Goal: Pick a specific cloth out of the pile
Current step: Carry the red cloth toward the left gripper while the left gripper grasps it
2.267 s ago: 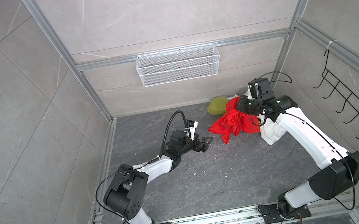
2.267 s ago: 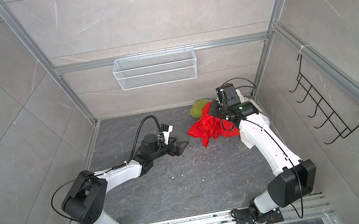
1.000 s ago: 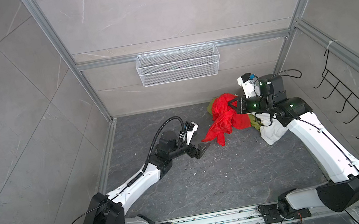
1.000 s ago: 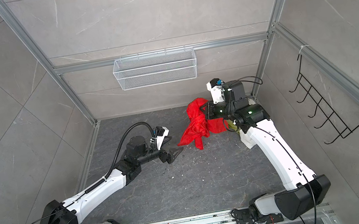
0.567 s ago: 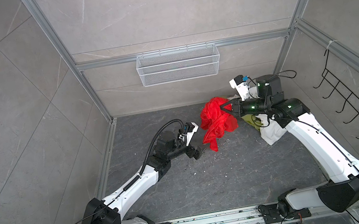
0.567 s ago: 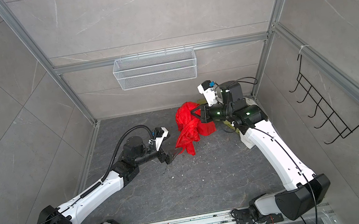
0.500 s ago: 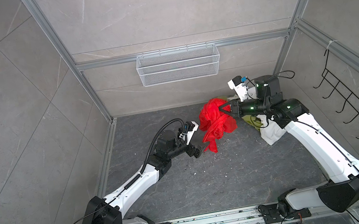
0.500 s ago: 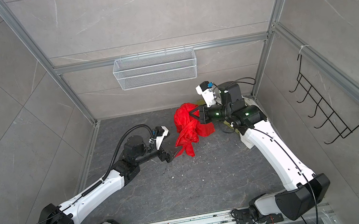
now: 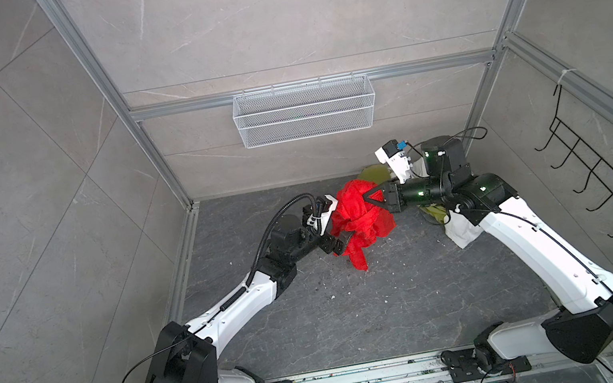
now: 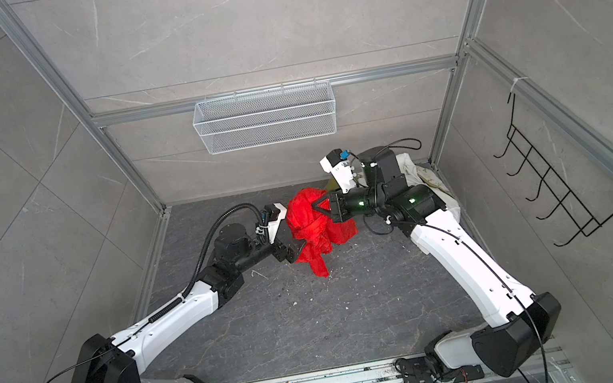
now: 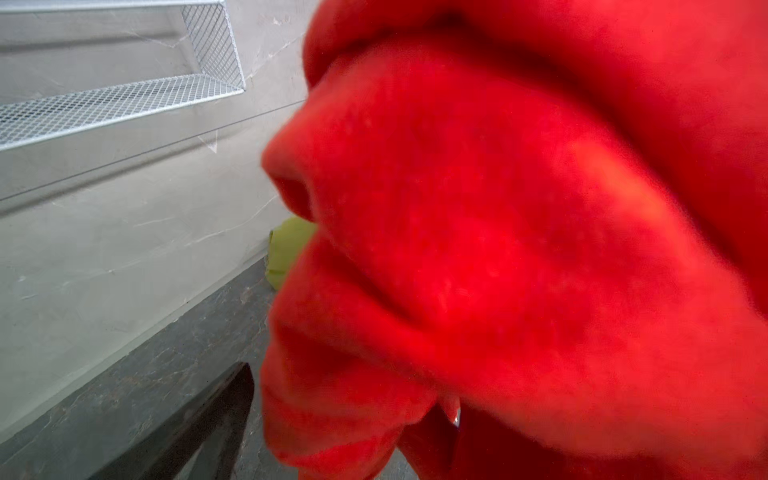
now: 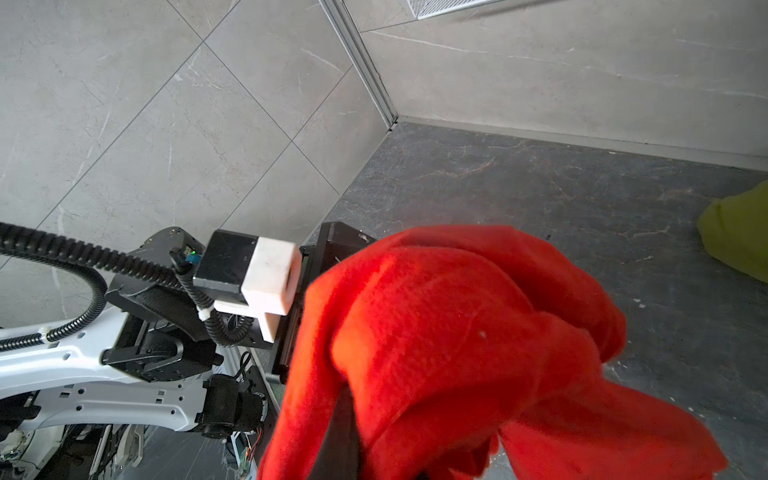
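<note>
Closer now: cloth (image 9: 359,217) and left hand (image 9: 338,245)

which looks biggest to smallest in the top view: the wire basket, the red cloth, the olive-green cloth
1. wire basket, clearly largest
2. red cloth, bunched and held up nearer the camera, which may flatter it
3. olive-green cloth, only scraps show, so its real size is unsure

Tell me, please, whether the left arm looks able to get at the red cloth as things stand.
Probably yes: the left arm's open fingers sit right against the red cloth, which hangs pinched in the right arm's fingers, and nothing stands between.
</note>
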